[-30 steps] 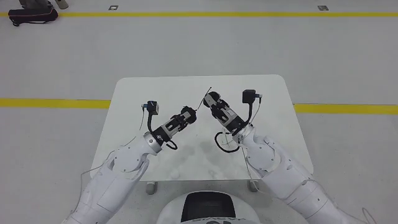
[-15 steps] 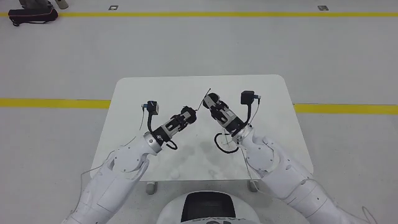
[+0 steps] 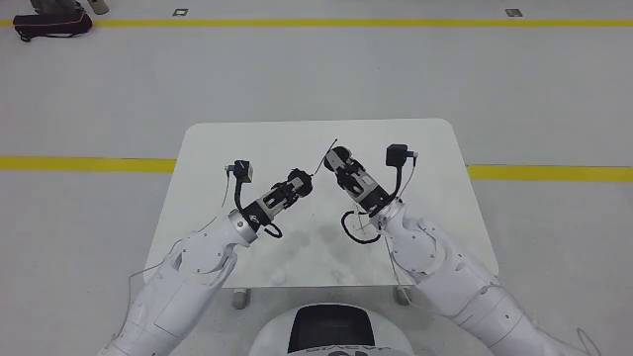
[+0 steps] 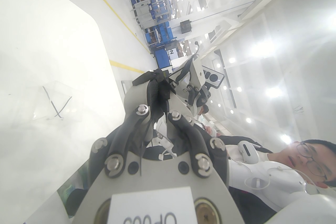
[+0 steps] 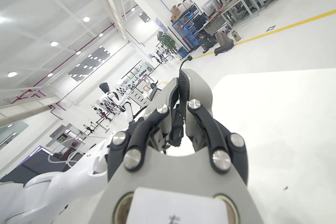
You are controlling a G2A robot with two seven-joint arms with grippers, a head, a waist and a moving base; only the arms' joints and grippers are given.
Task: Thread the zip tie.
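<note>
A thin black zip tie (image 3: 327, 153) pokes up between the two grippers, above the middle of the white table (image 3: 415, 143). My right gripper (image 3: 333, 159) is shut on it. In the right wrist view the tie's head end (image 5: 187, 58) juts past the closed fingertips of that gripper (image 5: 181, 86). My left gripper (image 3: 303, 180) sits close beside it, tip almost touching tip. In the left wrist view this gripper (image 4: 157, 88) is shut too, and a thin black strand (image 4: 143, 149) runs down between its fingers.
On the table (image 4: 52, 38) beyond the left gripper, a clear box (image 4: 56, 104) holds a few thin black ties. The right gripper's tip (image 4: 202, 75) hangs just past the left fingertips. Bare tabletop (image 5: 275, 109) stretches beside the right gripper.
</note>
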